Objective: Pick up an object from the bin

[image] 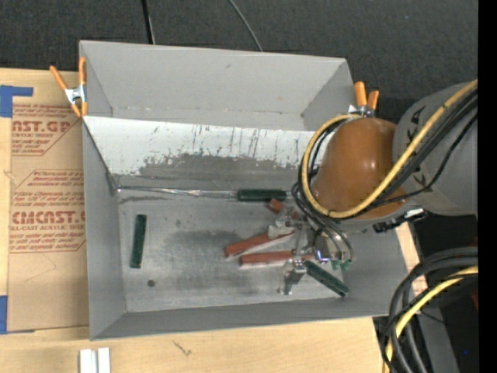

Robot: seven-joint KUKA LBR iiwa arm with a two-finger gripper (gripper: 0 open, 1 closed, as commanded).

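My gripper [301,249] is low in the bin's right part, below the arm's orange cover. It is over the right end of a tool with two red-brown handles [255,252] that lies on the bin floor and points left. A dark green flat piece [328,279] lies just right of and below the gripper. A small red-brown piece [276,205] sits just above it. Nothing can be made out as held by the gripper.
A screwdriver with a dark green handle [260,195] and a long thin shaft lies along the foot of the back wall. A dark green stick [137,240] lies upright near the left wall. The arm and its cables cover the bin's right side.
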